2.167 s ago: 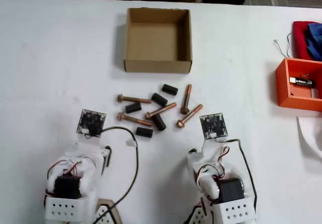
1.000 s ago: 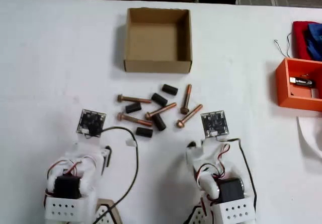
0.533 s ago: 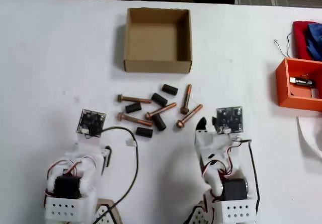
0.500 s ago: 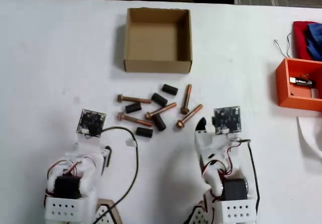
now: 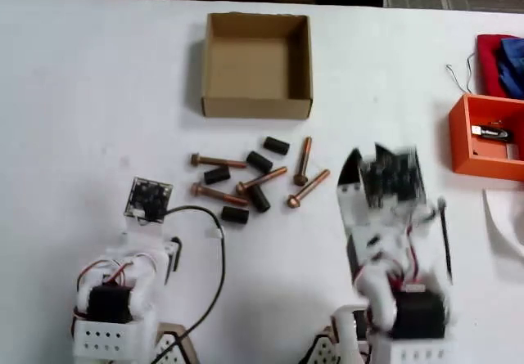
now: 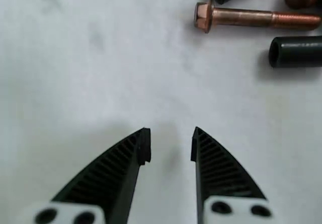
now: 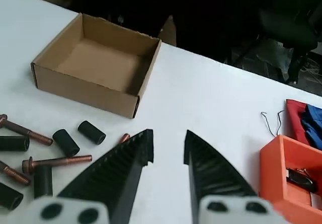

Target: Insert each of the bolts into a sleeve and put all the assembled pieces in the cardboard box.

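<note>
Both arms' jaws parted, empty; the right arm [image 5: 385,245], lowered carelessly, could scatter the clustered copper bolts [image 5: 308,188] and black sleeves [image 5: 259,198].

Off at the right edge of the white table [image 5: 98,94] sits an orange bin [image 5: 483,166] holding some small gadget [image 5: 491,132], red-and-blue fabric [image 5: 491,61] just behind.

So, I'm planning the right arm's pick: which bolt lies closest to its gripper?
The slanted bolt at the pile's right edge, its threaded tip toward the right gripper; the other four bolts lie farther left.
</note>
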{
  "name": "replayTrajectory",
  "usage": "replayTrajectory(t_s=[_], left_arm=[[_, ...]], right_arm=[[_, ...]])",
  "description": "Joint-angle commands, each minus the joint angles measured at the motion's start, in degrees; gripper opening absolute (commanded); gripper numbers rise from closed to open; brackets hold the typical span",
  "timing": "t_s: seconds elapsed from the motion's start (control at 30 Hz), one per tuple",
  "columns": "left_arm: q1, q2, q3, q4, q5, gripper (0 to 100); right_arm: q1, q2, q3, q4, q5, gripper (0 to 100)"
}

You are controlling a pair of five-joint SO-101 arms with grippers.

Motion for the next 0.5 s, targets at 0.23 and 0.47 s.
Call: replayTrajectory(t_s=[0.23,0.47], left_arm=[[0.4,-0.1,1.2,0.2,0.4,16],[0.4,-0.1,1.2,0.2,0.4,16]], right_arm=[[-8.8,59.4,-36.7,23.8,-7.7,26.5],[-18.9,76.9,-43.3,22.5,0.0,26.5]])
